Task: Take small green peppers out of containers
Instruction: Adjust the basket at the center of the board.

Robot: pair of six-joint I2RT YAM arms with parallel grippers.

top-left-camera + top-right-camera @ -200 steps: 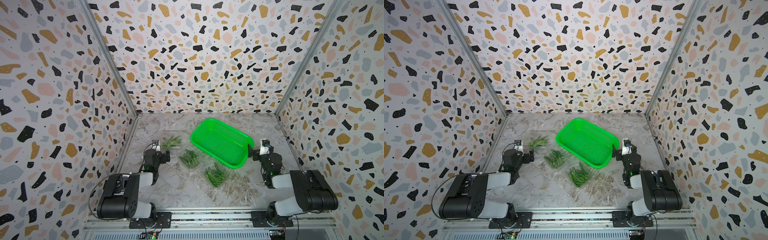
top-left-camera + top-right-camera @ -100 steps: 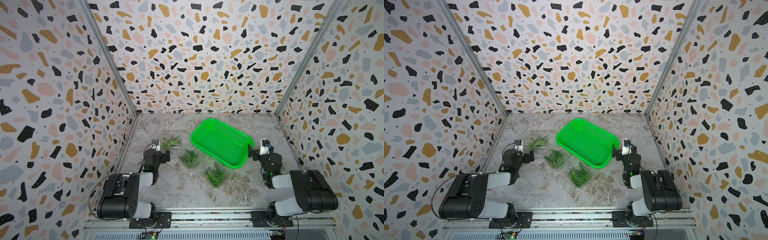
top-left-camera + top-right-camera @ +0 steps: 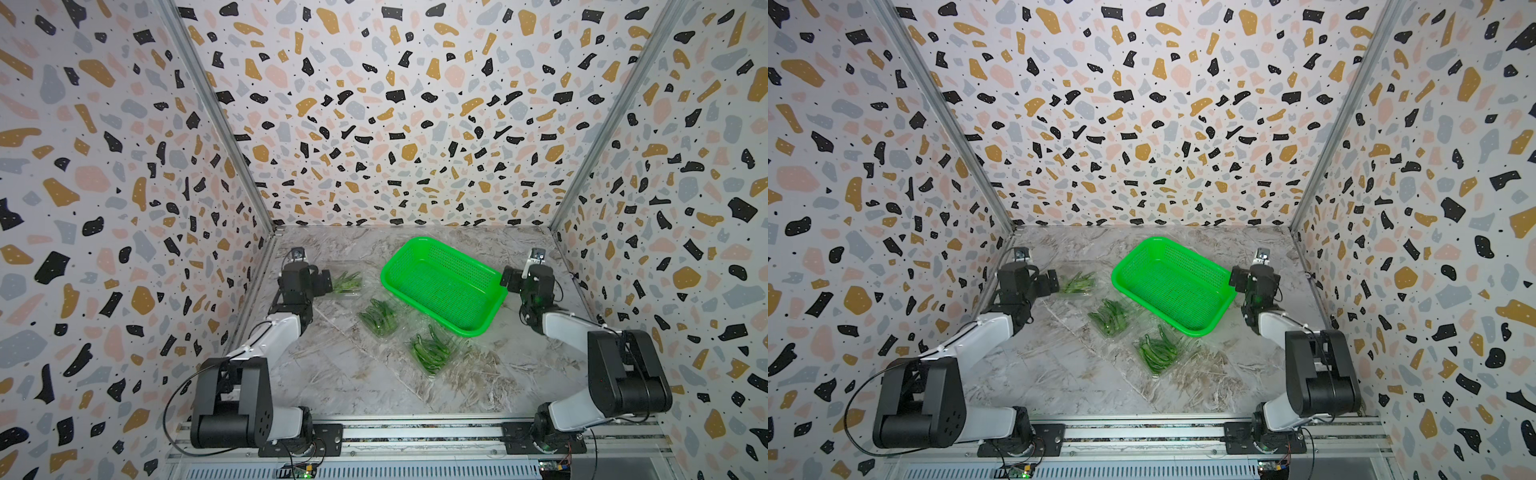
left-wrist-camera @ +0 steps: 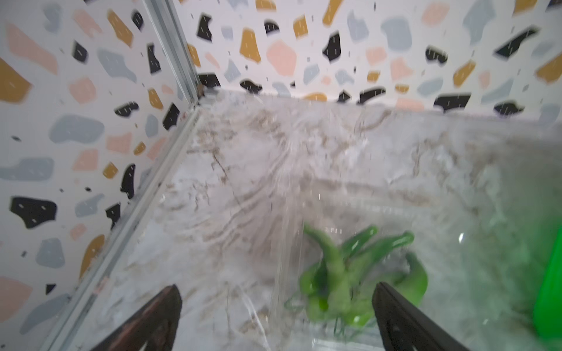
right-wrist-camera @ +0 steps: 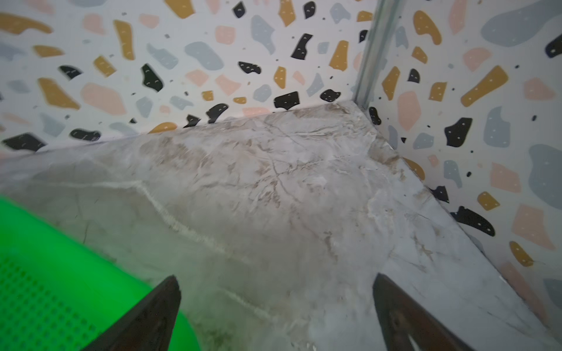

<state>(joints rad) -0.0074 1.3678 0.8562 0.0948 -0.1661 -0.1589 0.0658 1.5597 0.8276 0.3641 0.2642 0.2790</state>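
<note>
Three clear containers lie on the marble floor, each holding small green peppers: one far left [image 3: 348, 282], one in the middle [image 3: 378, 319], one nearest the front [image 3: 430, 352]. My left gripper [image 3: 327, 280] sits low, right beside the far-left container. In the left wrist view the left gripper [image 4: 276, 291] is open, with the container's clear wall [image 4: 284, 252] and its peppers [image 4: 343, 273] just ahead between the fingers. My right gripper [image 3: 508, 279] hangs by the green basket's right end. In the right wrist view the right gripper [image 5: 276, 281] is open over bare floor and holds nothing.
A large bright green perforated basket [image 3: 478, 328] stands slantwise right of centre, with nothing visible inside it; its corner [image 5: 45, 273] shows beside my right gripper's finger. Patterned walls close in the left, back and right sides. A metal rail [image 3: 415, 432] runs along the front.
</note>
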